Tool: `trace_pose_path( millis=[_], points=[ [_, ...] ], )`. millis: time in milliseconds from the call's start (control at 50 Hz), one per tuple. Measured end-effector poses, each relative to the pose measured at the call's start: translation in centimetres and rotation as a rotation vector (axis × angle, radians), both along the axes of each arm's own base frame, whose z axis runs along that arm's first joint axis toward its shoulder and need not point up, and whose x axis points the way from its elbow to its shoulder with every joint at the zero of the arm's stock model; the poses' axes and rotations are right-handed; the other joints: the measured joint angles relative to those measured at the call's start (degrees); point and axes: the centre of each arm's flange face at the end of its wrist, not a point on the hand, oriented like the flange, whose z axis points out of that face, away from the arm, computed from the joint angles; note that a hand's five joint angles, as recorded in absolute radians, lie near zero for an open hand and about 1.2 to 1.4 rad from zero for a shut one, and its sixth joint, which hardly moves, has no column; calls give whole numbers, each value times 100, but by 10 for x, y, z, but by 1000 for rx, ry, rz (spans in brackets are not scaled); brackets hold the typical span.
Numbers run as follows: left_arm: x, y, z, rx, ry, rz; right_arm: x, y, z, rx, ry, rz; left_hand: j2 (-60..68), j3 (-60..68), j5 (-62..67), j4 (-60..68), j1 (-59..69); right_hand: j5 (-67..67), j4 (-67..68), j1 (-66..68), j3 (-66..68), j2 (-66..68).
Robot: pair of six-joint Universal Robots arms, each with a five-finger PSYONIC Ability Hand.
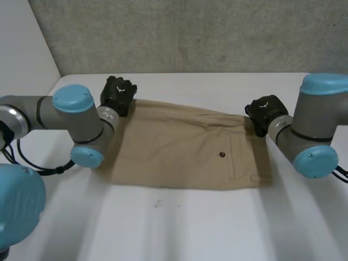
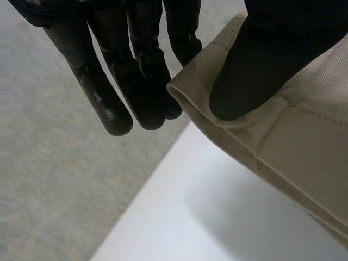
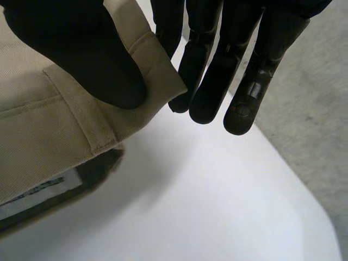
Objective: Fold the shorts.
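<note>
Shorts (image 1: 185, 147): tan, folded in half over the middle of the white tabletop (image 1: 190, 228), far edge held up by both hands, long side running left to right. Waistband end lies toward the robot's right, leg hem end toward its left. Dark button (image 1: 222, 154) on the upward face, beside a stitched pocket seam.

Left hand (image 1: 118, 93): at the far left corner of the shorts, on the hem. Left wrist view: thumb (image 2: 261, 65) pressed down on top of the hem corner, fingers (image 2: 109, 92) straight, behind and under the cloth edge, so the corner is pinched between them. Folded hem with its stitch line runs away from the thumb; white tabletop beneath, in shade.

Right hand (image 1: 265, 111): at the far right corner, on the waistband. Right wrist view: thumb (image 3: 92, 60) on top of the waistband corner, fingers (image 3: 217, 81) straight on the other side of the cloth, corner pinched between them. Belt loop (image 3: 89, 122) just beside the thumb. Corner sits a little off the tabletop here: the dark inner side and a pale label (image 3: 38, 196) show beneath it.

Both arms reach in from the sides; near edge of the shorts lies flat, untouched. Grey wall (image 1: 190, 32) behind the tabletop.
</note>
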Motion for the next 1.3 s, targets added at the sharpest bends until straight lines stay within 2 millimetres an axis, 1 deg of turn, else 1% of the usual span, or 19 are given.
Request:
trace_pose_path(
  millis=[120,160,180,200,220,240,260,280,360,400,460,500,540,620,640,760,920,1100,1300],
  points=[
    [-4,-7,-2,-72,31,-9,9,-5,-7,-86,27,1,0,0,0,0,0,0,0,0,0,0],
    [-7,-6,-5,-81,35,-24,11,-8,-8,-125,34,-2,-1149,-1025,-801,-1046,-731,-6,-14,0,-5,-9],
    [-7,-6,-5,-81,35,-24,11,-8,-8,-125,34,-2,-1149,-1025,-801,-1046,-731,-6,-14,0,-5,-9],
    [-9,-4,-8,-81,35,-35,12,-9,-8,-143,35,-6,-1670,-1629,-1315,-1580,-1271,-594,-641,-609,-617,-619],
    [-12,-1,-12,-81,33,-53,12,-12,-6,-174,31,-17,-2889,-2721,-2495,-2778,-2612,-2835,-2961,-2877,-2944,-2984],
    [-12,-1,-12,-81,33,-53,12,-12,-6,-174,31,-17,-2889,-2721,-2495,-2778,-2612,-2835,-2961,-2877,-2944,-2984],
    [-14,2,-14,-83,32,-62,12,-13,-4,-183,28,-22,-4366,-4193,-4005,-4283,-4261,-3635,-3750,-3515,-3735,-3894],
    [-16,4,-14,-87,31,-72,12,-13,-2,-193,25,-30,-5215,-5149,-4915,-5242,-5047,-4378,-4494,-3936,-4465,-4590],
    [-22,13,-10,-117,39,-94,9,-14,14,-238,1,-69,-5705,-5625,-5310,-5687,-5191,-5376,-5514,-4342,-5510,-5462],
    [-24,18,0,-142,49,-101,6,-12,25,-257,-20,-83,-5719,-5626,-5310,-5687,-5191,-5379,-5516,-4342,-5524,-5483],
    [-23,30,24,-182,71,-105,0,-1,60,-300,-107,-102,-5726,-5626,-5310,-5687,-5191,-5379,-5516,-4342,-5524,-5483],
    [-22,33,30,-188,75,-106,-1,1,66,-307,-125,-104,-5727,-5626,-5310,-5687,-5191,-5379,-5516,-4342,-5524,-5483],
    [-19,52,55,-207,91,-111,-7,17,92,-318,-199,-94,-5728,-5626,-5310,-5687,-5191,-5379,-5516,-4342,-5524,-5483],
    [-15,74,74,-204,106,-113,-11,33,101,-291,-226,-75,-5728,-5626,-5310,-5687,-5191,-5379,-5516,-4342,-5524,-5483],
    [-10,89,81,-187,117,-111,-15,50,102,-240,-230,-55,-5727,-5626,-5310,-5687,-5191,-5379,-5516,-4342,-5524,-5482],
    [8,125,85,-79,176,-103,-26,86,85,-84,-192,-36,-5728,-5626,-5310,-5687,-5191,-5176,-5335,-4210,-5251,-5235],
    [39,175,74,177,300,-78,-48,126,33,151,-131,-41,-5728,-5626,-5310,-5687,-5191,-4421,-4438,-3432,-4325,-4381],
    [55,199,55,355,337,-35,-58,128,0,199,-162,-29,-5728,-5626,-5310,-5687,-5191,-3892,-3867,-2963,-3762,-3766],
    [61,206,43,405,322,-10,-61,104,-38,218,-240,-12,-5728,-5626,-5310,-5687,-5191,-3531,-3509,-2684,-3394,-3413]
  ],
)
